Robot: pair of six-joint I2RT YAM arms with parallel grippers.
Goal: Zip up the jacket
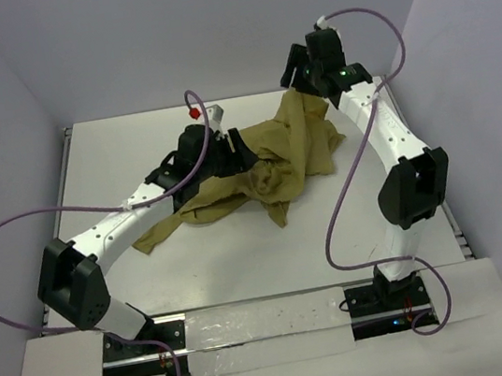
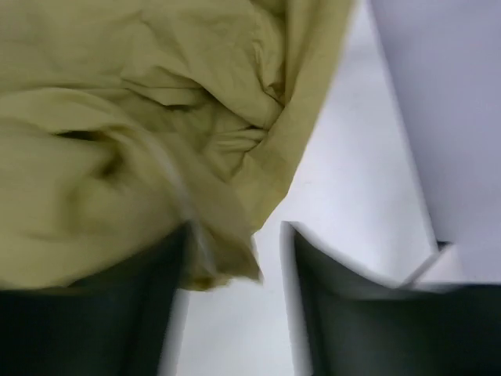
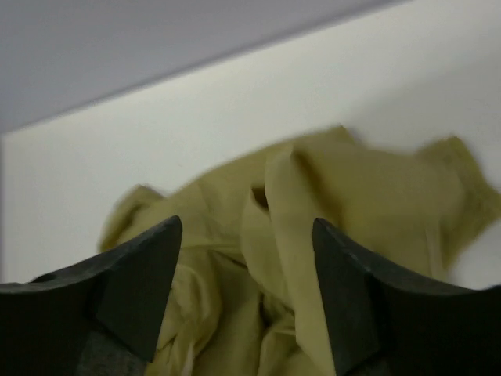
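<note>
Two grippers: both seen with jaws apart, neither clamped on anything.
Left gripper (image 1: pixel 229 150): held well above the cloth just left of centre in the top view. Dark fingers (image 2: pixel 94 329) spread at the bottom of the left wrist view, with a hanging fold edge in the gap, lying against the left-hand one and pinched by neither.
Right gripper (image 1: pixel 298 75): raised at the upper right of the top view, right by the garment's far end. Spread wide in the right wrist view, with cloth showing past the gap; contact could not be told.
Jacket (image 1: pixel 285 159): lay crumpled in a loose heap on the table (image 1: pixel 244 265), from centre to upper right of the top view.
Long axis: ran diagonally, from lower left of the frame up to upper right.
Pointing: narrow flat tail toward the lower left, bunched bulk in the middle, a raised peak toward the upper right beside the right gripper.
Collar, hem, front: could not be told apart among the folds.
Zip: too blurred and buried to make out.
</note>
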